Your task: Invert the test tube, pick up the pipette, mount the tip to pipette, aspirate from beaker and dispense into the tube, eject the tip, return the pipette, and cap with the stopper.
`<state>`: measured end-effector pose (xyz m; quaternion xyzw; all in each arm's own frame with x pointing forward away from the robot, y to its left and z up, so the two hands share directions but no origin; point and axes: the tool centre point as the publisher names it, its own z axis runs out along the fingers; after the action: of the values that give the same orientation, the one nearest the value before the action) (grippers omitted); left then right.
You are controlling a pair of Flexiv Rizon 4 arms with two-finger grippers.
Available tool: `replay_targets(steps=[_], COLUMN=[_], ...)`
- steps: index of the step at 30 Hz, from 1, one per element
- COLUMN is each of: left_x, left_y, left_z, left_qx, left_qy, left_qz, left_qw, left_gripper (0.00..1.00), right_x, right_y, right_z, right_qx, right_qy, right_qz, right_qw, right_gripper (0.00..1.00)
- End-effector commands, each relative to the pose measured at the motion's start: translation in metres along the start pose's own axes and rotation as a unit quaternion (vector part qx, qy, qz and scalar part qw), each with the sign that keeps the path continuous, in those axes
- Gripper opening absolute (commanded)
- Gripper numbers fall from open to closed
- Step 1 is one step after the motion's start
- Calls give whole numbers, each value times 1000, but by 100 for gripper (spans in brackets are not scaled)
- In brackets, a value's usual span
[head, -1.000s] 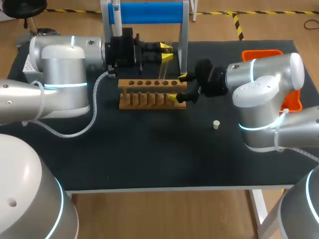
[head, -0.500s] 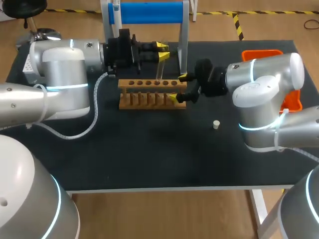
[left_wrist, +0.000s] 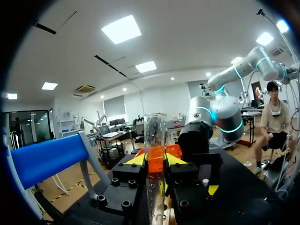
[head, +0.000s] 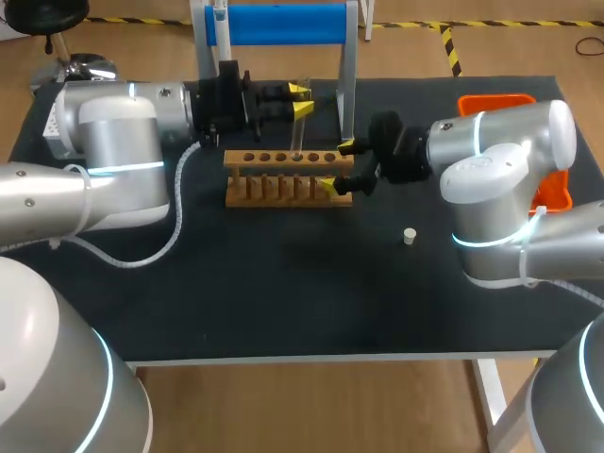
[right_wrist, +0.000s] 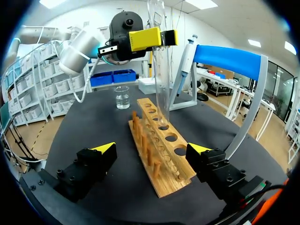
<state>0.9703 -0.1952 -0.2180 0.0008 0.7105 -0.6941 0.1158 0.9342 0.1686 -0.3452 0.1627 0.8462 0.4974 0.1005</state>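
A clear test tube (head: 298,132) stands upright over the wooden rack (head: 283,179), with my left gripper (head: 296,98) shut on its upper part. In the left wrist view the tube (left_wrist: 155,140) sits between the yellow tips of the left gripper (left_wrist: 155,161). From the right wrist the tube (right_wrist: 160,70) ends just above a rack hole. My right gripper (right_wrist: 152,152) is open and straddles the near end of the rack (right_wrist: 161,145) without touching it. The pipette (right_wrist: 186,58) hangs on the blue stand (right_wrist: 225,58). A beaker (right_wrist: 122,97) stands beyond the rack. The white stopper (head: 410,236) lies on the mat.
An orange tray (head: 547,193) sits at the table's right edge, partly behind my right arm (head: 500,160). The stand's posts (head: 347,71) rise just behind the rack. A white box (head: 55,123) shows at the far left behind my left arm.
My left gripper has shifted slightly left and back with the tube, which stays over the rack. The right arm has not moved.
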Motion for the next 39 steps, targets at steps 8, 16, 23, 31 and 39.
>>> replay_targets(steps=[8,16,23,31,39], left_x=[-3,-3,-2,-2,0], left_y=[11,17,21,27,33], left_z=[3,4,4,3,4], left_qx=[3,1,-4,-2,-3], left_qy=[-1,-1,-4,-12,-16], left_qz=[-2,-10,-27,-38,-46], left_qw=[1000,1000,1000,999,999], left_gripper=[0,0,0,0,0], right_x=[0,0,0,0,0], right_y=[0,0,0,0,0], right_z=[0,0,0,0,0], right_qx=[0,0,0,0,0], right_qy=[0,0,0,0,0], right_qz=[0,0,0,0,0], right_qw=[1000,1000,1000,1000,1000], right_gripper=[100,100,100,100,100])
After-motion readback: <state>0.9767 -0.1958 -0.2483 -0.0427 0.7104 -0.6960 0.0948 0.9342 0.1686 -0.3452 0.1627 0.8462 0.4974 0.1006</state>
